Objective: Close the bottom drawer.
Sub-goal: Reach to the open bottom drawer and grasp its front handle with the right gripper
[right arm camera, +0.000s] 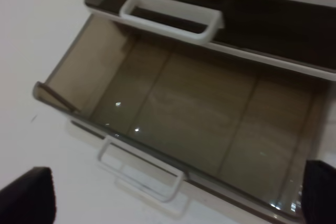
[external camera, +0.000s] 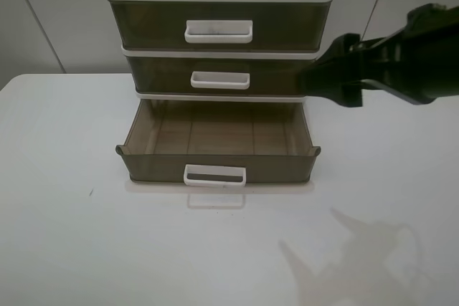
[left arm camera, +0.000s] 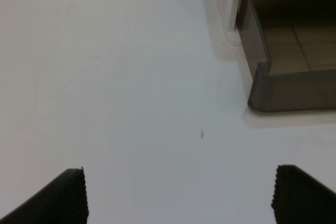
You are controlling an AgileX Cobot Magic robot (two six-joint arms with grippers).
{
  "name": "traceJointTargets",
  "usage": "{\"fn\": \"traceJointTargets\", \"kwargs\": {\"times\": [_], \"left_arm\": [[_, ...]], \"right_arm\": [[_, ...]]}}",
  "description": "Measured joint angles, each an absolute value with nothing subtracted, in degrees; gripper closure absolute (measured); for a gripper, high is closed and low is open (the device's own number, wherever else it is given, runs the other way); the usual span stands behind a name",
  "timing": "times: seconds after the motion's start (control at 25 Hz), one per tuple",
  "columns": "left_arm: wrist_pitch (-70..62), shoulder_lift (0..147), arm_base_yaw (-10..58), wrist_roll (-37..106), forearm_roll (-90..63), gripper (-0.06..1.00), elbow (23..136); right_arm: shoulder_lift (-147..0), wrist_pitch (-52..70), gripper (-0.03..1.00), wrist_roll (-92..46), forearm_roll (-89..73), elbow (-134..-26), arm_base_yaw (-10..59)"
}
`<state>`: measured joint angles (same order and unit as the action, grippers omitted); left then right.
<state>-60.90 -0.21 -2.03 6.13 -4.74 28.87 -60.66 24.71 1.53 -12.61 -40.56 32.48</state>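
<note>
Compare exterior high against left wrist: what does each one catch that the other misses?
Only exterior high: the top drawer, shut, the white handle on the open drawer, and the right arm beside the unit. Only left wrist: the left gripper, open, above the table. Both: the bottom drawer pulled out, the white table, and a small dark speck on it.

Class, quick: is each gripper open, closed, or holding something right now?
Left gripper: open, holding nothing.
Right gripper: open, holding nothing, above the table, in front and to the right of the pulled-out bottom drawer.
</note>
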Motion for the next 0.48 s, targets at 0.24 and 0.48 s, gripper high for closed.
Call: {"fn": "traceJointTargets", "kwargs": {"times": [0.24,0.48], "left_arm": [[-60.9,-0.2,-2.0,6.1,-4.7,0.23,28.9],[-60.9,-0.2,-2.0,6.1,-4.7,0.23,28.9]], "right_arm": [[-67.6,15.3,0.15,1.5,-15.6,-40.6,44.8],[-67.8,4.6,0.15,1.3,-17.0,-38.2,48.7]]}}
